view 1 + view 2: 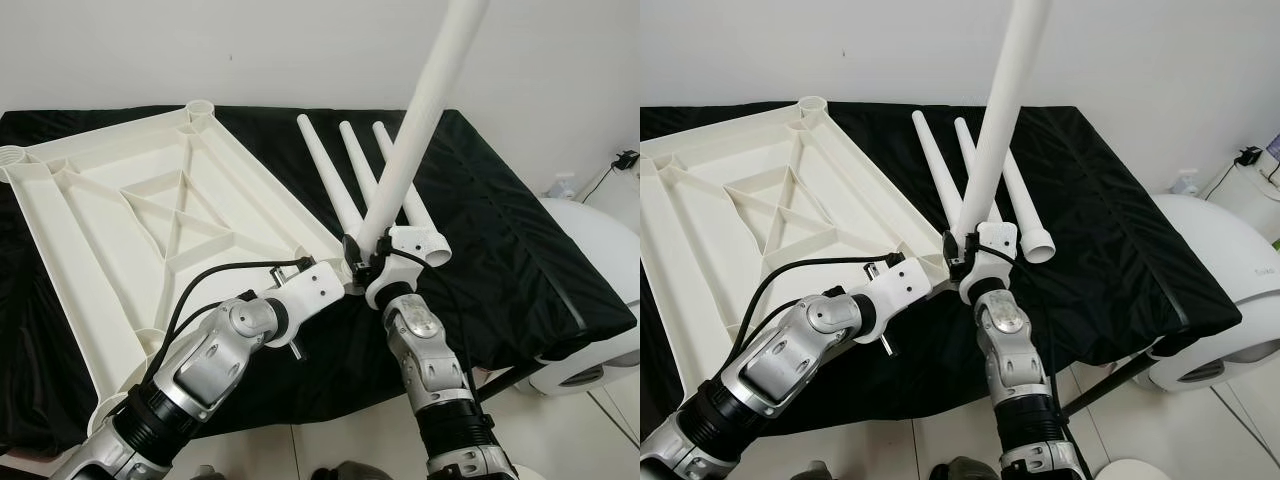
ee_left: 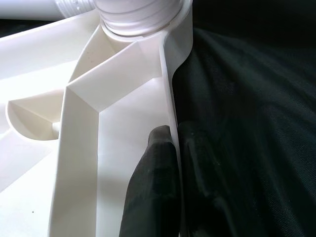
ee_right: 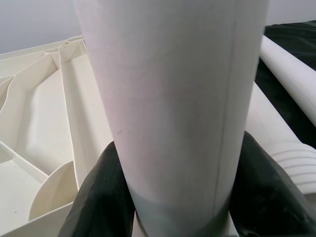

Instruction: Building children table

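The right gripper [image 1: 362,262] is clamped around a white leg [image 1: 420,120] standing tilted at the near corner socket of the upturned top [image 1: 120,210]. The left gripper [image 2: 173,163] pinches the top's rim beside that socket. Three spare legs [image 1: 345,170] lie just behind on the black-covered tabletop [image 1: 520,250].

Two black fingers [image 3: 101,197] clamp a white table leg [image 3: 173,108], with the ribbed tabletop underside [image 3: 39,123] and spare legs [image 3: 291,74] behind.
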